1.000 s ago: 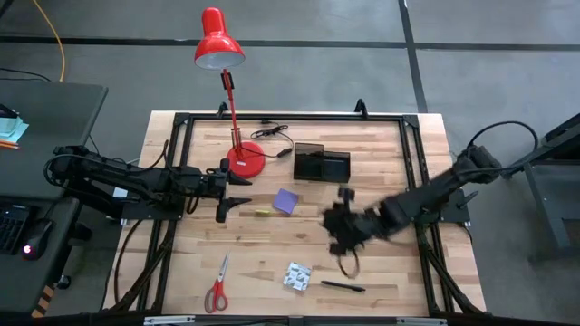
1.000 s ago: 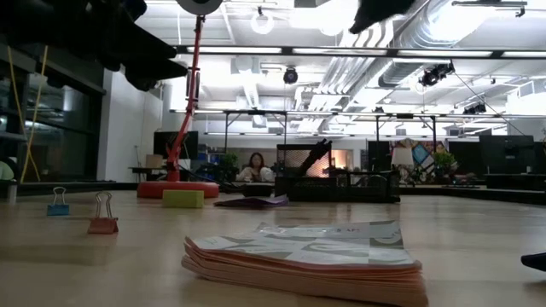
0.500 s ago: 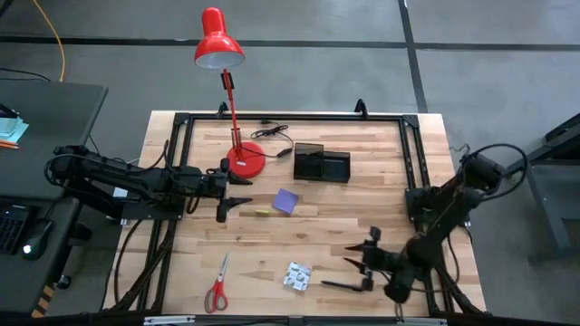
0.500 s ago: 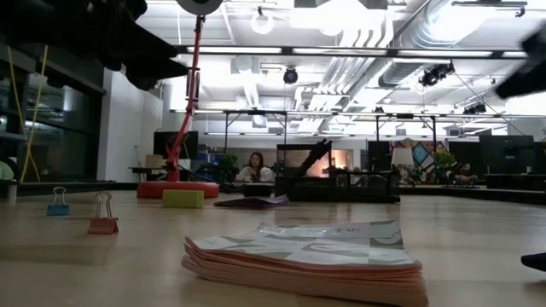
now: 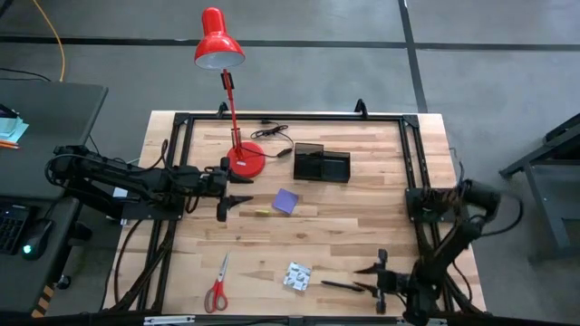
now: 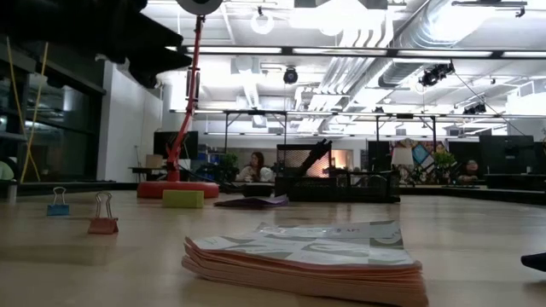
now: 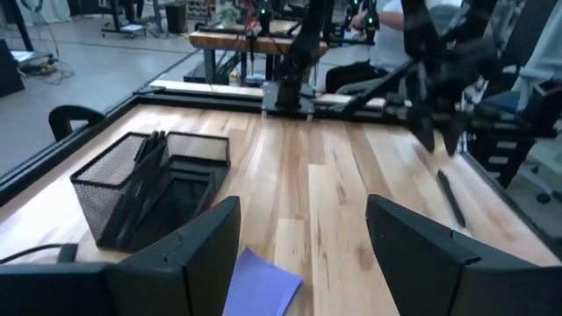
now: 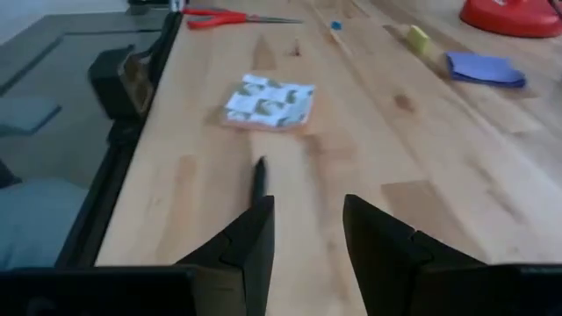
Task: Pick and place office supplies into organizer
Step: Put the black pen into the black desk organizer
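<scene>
A black pen lies flat near the table's near edge; its end shows just ahead of my open right gripper, which hovers to its right without touching it. The patterned packet lies left of the pen, and the red-handled scissors farther left. The purple notepad and a yellow piece lie mid-table. The black organizer stands behind them with dark pens leaning in its mesh cup. My left gripper waits open beside the notepad.
The red desk lamp's base stands left of the organizer with a black cord behind it. Two binder clips stand on the table. A black frame rail runs along the table's edges. Bare wood lies between notepad and packet.
My right gripper has swung from the middle of the table toward the near edge and the right, its arm folding back, and has come low beside the pen near the near edge. The pen, packet and other supplies have stayed where they were.
</scene>
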### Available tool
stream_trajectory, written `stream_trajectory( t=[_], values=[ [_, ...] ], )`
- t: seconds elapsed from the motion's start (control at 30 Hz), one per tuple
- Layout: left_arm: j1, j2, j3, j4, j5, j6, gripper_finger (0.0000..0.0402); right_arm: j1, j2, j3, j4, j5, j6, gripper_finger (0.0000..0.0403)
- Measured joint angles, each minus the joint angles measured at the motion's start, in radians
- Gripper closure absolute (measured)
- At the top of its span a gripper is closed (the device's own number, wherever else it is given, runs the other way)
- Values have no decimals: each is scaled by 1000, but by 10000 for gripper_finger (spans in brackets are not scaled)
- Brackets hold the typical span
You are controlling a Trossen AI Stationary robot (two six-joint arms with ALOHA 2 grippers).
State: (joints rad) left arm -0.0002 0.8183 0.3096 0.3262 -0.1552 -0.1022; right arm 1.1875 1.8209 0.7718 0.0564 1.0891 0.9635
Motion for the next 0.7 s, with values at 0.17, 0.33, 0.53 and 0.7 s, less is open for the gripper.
stream_trajectory(
  t=[0.17,0.33,0.53,0.7],
  values=[
    [0,5,0,35,-2,-37,169,35,138,95,21,32,51,274],
    [0,13,0,32,-2,-47,169,56,259,218,9,120,26,274],
    [0,37,0,34,2,-90,169,57,320,298,-118,156,76,274],
    [0,66,0,36,5,-108,169,61,324,290,-286,137,278,274]
  ],
)
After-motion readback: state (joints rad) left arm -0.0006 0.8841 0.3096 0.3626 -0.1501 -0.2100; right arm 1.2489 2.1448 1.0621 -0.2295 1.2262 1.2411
